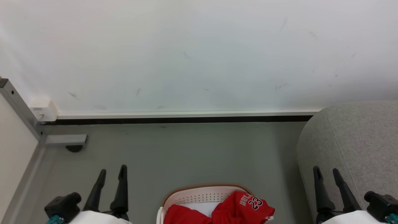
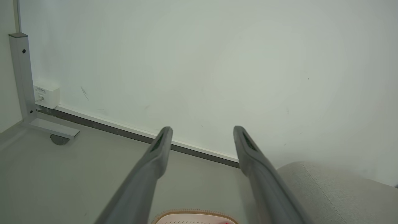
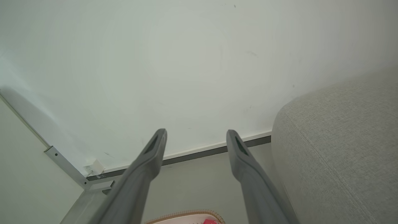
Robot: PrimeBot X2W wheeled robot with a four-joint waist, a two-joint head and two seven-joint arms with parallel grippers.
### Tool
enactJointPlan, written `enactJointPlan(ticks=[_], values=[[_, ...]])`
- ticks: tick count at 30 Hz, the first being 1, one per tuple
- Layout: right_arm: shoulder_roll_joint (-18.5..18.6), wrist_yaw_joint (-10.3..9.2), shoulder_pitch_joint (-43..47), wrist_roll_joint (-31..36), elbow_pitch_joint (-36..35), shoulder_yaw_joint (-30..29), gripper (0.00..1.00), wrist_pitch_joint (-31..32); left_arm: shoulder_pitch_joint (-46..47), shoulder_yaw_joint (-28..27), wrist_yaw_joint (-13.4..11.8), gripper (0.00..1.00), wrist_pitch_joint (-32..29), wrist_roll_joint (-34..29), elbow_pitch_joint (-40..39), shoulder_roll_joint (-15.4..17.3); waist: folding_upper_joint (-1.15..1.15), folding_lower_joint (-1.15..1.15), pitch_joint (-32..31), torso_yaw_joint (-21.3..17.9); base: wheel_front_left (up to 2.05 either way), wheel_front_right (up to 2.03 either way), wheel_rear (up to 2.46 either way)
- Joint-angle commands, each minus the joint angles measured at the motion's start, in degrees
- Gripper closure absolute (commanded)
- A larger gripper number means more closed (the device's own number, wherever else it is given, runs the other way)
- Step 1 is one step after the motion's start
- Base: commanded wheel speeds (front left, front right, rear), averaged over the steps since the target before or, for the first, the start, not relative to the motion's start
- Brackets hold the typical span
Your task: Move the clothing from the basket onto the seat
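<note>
The cream-white basket (image 1: pixel 199 194) with a brown rim stands on the grey floor at the bottom centre of the head view. Red clothing lies in it: a jersey (image 1: pixel 245 207) lettered "BULLS 23" on the right and a plainer red piece (image 1: pixel 183 215) on the left. The light grey seat (image 1: pixel 357 146) rises at the right. My left gripper (image 1: pixel 112 172) hangs open at the lower left, away from the basket, nothing between its fingers. My right gripper (image 1: pixel 326 171) is open at the lower right, in front of the seat. The basket's rim (image 2: pixel 194 214) (image 3: pixel 186 216) peeks in at the bottom of both wrist views.
A white wall (image 1: pixel 199 53) with a dark baseboard closes off the far side. A grey metal post with a foot (image 1: pixel 63 140) and a small white box (image 1: pixel 43 109) stand at the left corner. Something white (image 1: pixel 202 207) lies under the clothing in the basket.
</note>
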State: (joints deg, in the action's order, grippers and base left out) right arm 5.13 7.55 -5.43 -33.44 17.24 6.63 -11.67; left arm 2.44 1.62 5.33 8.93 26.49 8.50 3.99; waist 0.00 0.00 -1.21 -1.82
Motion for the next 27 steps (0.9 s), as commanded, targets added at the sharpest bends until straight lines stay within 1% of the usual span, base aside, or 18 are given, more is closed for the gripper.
enactJointPlan(ticks=[1, 18, 27], values=[[-0.1, -0.07, -1.1, 1.9, -0.4, -0.1, 0.0, -0.5, 0.0, -0.1, 0.1, 0.0, 0.6, -1.5, -0.6, 0.4, 0.0, 0.0, 0.0, 0.0, 0.0, 0.0, 0.0], [-0.8, -0.09, -1.1, 11.0, -0.4, 0.8, 0.0, -1.6, -0.5, 0.6, 1.0, 0.0, 2.9, -9.2, -0.3, 0.2, 0.0, 0.0, -0.2, -0.2, 0.0, 0.0, 0.0], [-1.3, -0.1, -1.3, 14.4, -0.5, 1.3, 0.0, -2.3, -1.0, 0.3, 1.3, 0.0, 4.0, -12.3, -0.6, -0.2, 0.0, 0.0, -0.3, -0.7, 0.0, 0.0, 0.0]])
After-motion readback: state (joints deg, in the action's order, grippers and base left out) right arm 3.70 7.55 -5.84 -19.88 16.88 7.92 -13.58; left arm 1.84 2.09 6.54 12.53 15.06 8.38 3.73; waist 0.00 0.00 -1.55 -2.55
